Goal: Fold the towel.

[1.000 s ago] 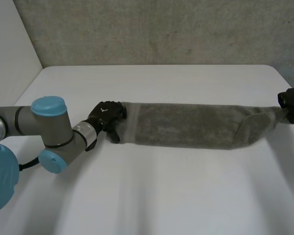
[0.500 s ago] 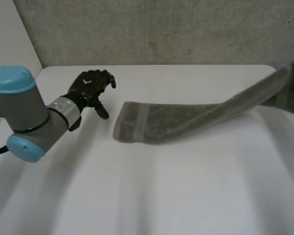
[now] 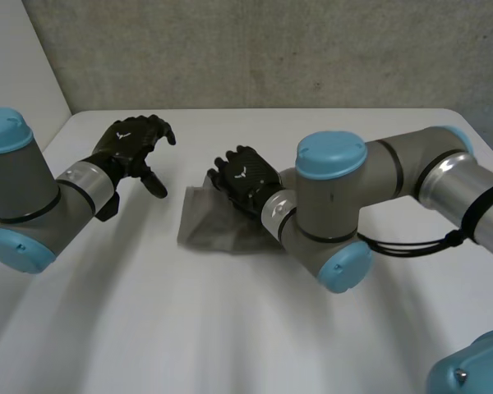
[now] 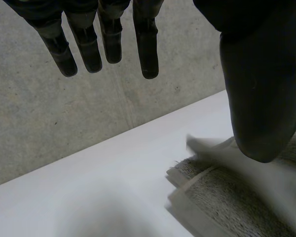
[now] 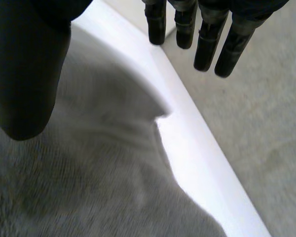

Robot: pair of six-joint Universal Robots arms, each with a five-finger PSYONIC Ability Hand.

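The grey towel (image 3: 207,228) lies folded over in a heap near the middle of the white worktop (image 3: 230,328), the right hand (image 3: 245,179) above its far side with fingers straight and gripping nothing, the left hand (image 3: 130,144) raised nearby, loosely spread and empty.

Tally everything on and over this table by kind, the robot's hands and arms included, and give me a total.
Towel: 1, the grey towel.
Hands: 2, the left hand and the right hand, both black with straight fingers.
Arms: 2, the left arm and the right arm.
Table: 1, the white table.
Total: 6.
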